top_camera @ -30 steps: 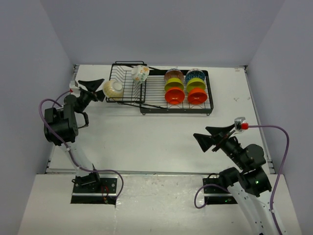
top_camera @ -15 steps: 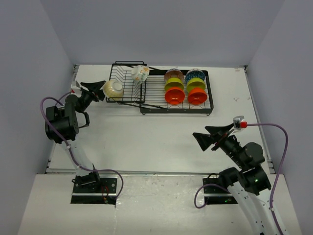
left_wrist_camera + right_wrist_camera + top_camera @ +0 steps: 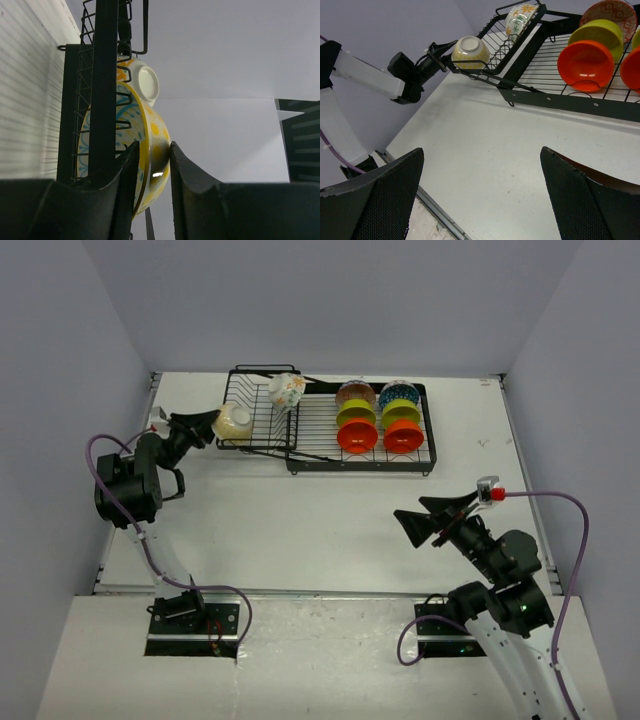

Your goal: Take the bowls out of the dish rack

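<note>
While the left gripper [image 3: 210, 422] pinches the rim of 1 yellow bowl [image 3: 234, 423] at the left wall of the dish rack [image 3: 360, 467], a contact the left wrist view shows, 1 floral bowl [image 3: 287, 390] leans in the deep basket. The flat tray holds 6 bowls [image 3: 357, 436], 2 rows of 3. The right gripper [image 3: 408, 512] hangs spread wide above the table [image 3: 300, 520].
</note>
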Robot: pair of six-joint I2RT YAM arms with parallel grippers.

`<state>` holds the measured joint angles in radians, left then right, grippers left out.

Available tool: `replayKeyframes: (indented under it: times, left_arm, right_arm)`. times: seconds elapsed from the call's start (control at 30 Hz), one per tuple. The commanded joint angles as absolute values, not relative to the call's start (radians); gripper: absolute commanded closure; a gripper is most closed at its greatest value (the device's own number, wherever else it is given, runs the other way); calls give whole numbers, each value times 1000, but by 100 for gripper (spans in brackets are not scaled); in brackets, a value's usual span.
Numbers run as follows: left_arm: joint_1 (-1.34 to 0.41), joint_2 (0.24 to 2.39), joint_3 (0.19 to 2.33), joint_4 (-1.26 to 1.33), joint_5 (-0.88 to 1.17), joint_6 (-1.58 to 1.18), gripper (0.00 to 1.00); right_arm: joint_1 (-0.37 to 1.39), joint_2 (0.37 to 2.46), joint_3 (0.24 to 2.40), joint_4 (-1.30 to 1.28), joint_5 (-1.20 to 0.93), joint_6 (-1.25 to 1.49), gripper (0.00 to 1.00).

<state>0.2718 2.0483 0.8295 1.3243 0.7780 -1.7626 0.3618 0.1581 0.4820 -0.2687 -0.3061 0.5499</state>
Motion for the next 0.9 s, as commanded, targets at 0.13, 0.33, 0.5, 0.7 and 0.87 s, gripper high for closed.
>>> replayKeyframes:
  times: [0.13,0.33,0.5,0.7,0.87]
  left_arm:
    - [256,2072,857,1836,796,-1755,75]
    - [247,2077,859,1838,796,-1759,85]
    - [239,2079,871,1838,781,-1766,85]
    - [219,2102,900,1838,779,-1772,76]
    - [212,2117,899,1838,782,-1770,75]
  right_arm:
    - [367,186,474,-227,-324,541,1]
    - [367,187,474,-229,-324,541,1]
    - [365,187,474,-230,-324,541,1]
    - [367,179,472,-233,-321,541,1]
    - [367,176,472,-235,-321,541,1]
